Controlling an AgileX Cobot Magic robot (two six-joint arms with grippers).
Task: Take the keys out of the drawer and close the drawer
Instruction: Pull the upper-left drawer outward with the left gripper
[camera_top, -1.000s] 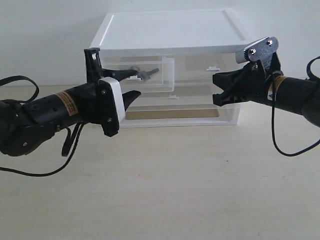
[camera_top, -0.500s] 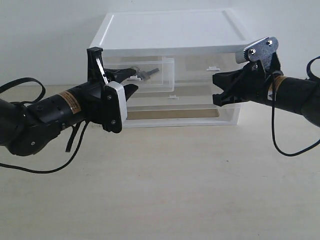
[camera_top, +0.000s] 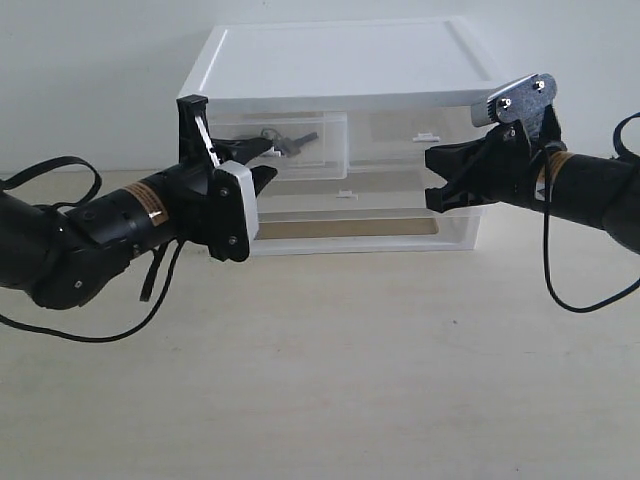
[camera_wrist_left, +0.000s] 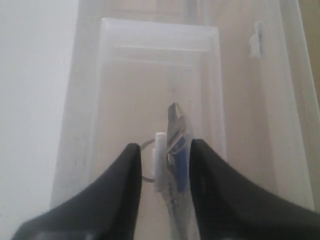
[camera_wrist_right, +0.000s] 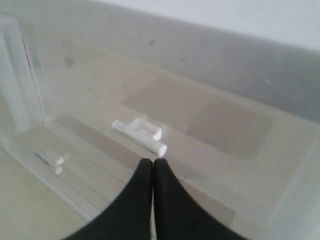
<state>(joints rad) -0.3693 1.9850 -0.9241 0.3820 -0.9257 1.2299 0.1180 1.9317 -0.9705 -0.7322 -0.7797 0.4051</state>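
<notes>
I see the keys (camera_wrist_left: 176, 125) blurred, half hidden behind my spread left claw (camera_wrist_left: 164, 146); right claw (camera_wrist_right: 152, 163) pressed together; beige tabletop (camera_top: 350, 380), white wall (camera_top: 100, 60).

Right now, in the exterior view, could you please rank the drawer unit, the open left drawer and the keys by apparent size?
1. drawer unit
2. drawer
3. keys, lying inside the drawer
The gaps are clear; none look alike.
</notes>
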